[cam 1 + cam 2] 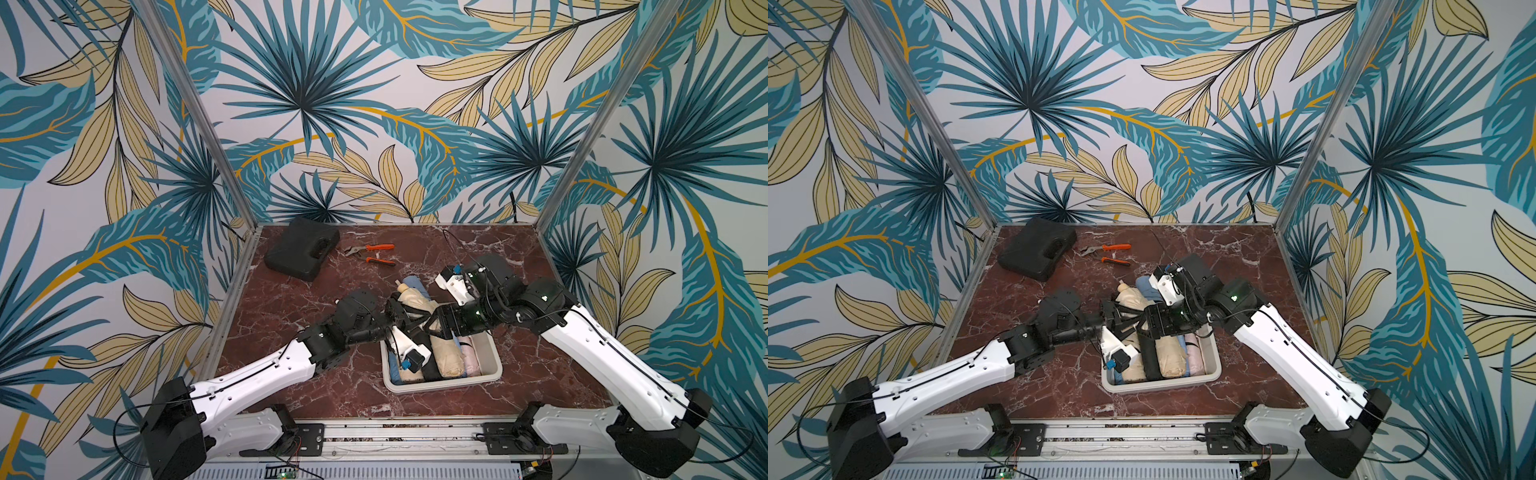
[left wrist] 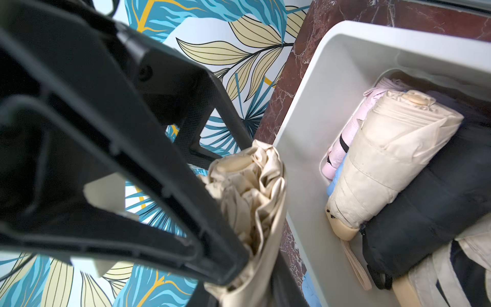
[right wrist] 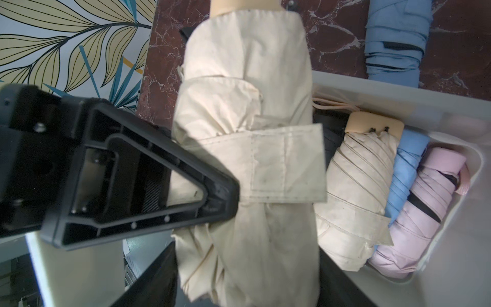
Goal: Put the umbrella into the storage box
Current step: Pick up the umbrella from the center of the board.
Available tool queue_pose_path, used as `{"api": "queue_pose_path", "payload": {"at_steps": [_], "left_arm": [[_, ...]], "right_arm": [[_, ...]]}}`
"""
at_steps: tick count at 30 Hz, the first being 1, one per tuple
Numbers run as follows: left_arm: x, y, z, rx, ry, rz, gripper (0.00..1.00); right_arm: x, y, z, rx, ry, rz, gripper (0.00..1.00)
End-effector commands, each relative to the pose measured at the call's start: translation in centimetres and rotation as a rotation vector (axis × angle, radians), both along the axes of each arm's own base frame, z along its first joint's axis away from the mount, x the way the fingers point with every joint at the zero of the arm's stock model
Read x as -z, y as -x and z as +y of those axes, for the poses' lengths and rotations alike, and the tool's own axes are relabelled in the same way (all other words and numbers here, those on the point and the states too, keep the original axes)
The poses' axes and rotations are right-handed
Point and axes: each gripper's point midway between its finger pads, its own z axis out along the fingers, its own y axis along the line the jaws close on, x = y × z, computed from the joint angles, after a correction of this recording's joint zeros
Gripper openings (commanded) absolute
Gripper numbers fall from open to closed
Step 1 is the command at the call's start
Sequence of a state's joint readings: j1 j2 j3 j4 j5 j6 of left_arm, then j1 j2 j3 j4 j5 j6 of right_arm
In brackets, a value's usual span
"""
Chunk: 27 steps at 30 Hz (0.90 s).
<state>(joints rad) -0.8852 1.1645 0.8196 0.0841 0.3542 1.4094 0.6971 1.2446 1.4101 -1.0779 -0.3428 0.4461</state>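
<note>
- The left pincer (image 2: 231,210) is clamped tight on one end of a folded beige umbrella (image 3: 252,106).
- The right pincer (image 1: 428,323) reaches in from the opposite side, with its jaws either side of the same umbrella. One finger (image 3: 220,202) touches the cloth. The other is mostly hidden behind it, so I cannot tell whether it grips.
- That one umbrella hangs raised across the far rim of the box (image 1: 440,383). Its handle end is out over the surface (image 1: 270,316) and the rest is above the box, so it is not yet inside.
- Five folded umbrellas show in the box, lying side by side:
  - one pink umbrella (image 3: 414,218) against the right wall
  - one blue umbrella (image 3: 406,170) next to it
  - one boxed beige umbrella (image 3: 356,191)
  - one black umbrella (image 2: 430,199)
  - a second beige roll (image 1: 1134,368) under the left wrist
- One loose blue umbrella (image 3: 396,40) lies on the surface just beyond the far rim.
- That makes seven umbrellas counted: three beige, two blue, one pink and one black.
- Farther back on the left lie one black case (image 1: 301,249) and one pair of orange-handled pliers (image 1: 380,247). The pliers' handles are spread, and they sit just beside the case.
</note>
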Motion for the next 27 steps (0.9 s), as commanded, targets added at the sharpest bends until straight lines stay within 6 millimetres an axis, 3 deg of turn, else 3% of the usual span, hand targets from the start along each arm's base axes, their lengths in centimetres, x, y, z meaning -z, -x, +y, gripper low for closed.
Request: {"api": "queue_pose_path", "payload": {"at_steps": [1,7,16,24,26,27], "left_arm": [[-2.2,0.0,-0.5,0.012,0.067,-0.078,0.00],[-2.6,0.6,-0.7,0.033,0.085,-0.083,0.00],[-2.3,0.8,-1.2,0.044,0.103,-0.065,0.00],[-1.4,1.6,-3.6,0.114,0.134,-0.014,0.10],[-1.0,1.9,-4.4,0.138,0.144,0.005,0.10],[-0.7,2.0,-4.9,0.151,0.141,0.009,0.08]], "right_arm": [[0.1,0.6,0.9,-0.053,-0.023,0.027,0.73],[0.6,0.2,1.2,-0.056,-0.011,0.035,0.66],[1.1,0.4,1.2,-0.030,-0.021,0.060,0.47],[3.1,1.2,-1.4,0.077,0.011,0.038,0.29],[4.1,1.6,-2.4,0.108,0.030,0.040,0.29],[4.5,1.8,-2.8,0.118,0.038,0.040,0.35]]}}
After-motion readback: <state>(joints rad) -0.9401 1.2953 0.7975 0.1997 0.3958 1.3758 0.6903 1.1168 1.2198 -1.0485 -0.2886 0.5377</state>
